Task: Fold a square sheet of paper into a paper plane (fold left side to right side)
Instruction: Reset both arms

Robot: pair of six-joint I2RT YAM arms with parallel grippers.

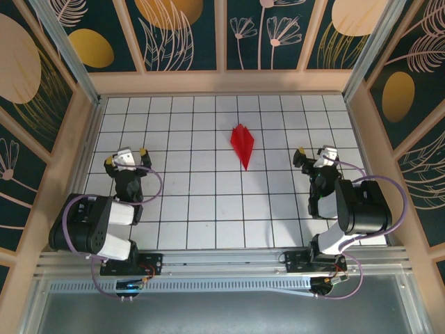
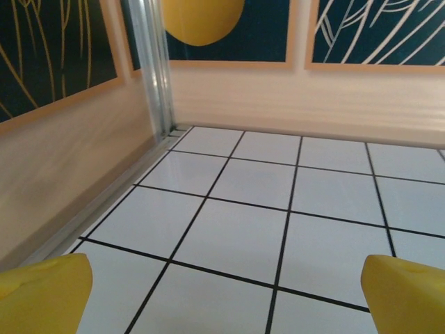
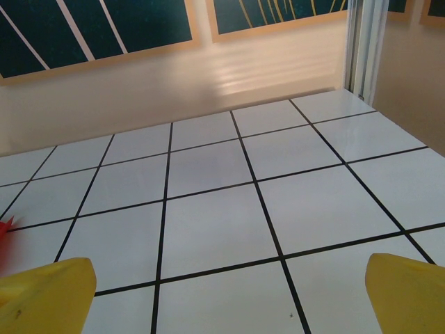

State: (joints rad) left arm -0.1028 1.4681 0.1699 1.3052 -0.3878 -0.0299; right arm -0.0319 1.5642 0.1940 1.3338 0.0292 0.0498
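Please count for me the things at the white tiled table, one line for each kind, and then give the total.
Red paper plane: 1
Robot arms (left arm, right arm): 2
Total: 3

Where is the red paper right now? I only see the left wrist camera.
Observer: On the top camera, the paper plane lies folded on the tiled table, mid-table, nearer the far wall.
Operator: Is either arm holding it?
Observer: No. The left end effector and right end effector are both open, apart from it, one each side.
Operator: Does the right wrist camera catch it?
Observer: Barely, a blurred red sliver at its left edge.
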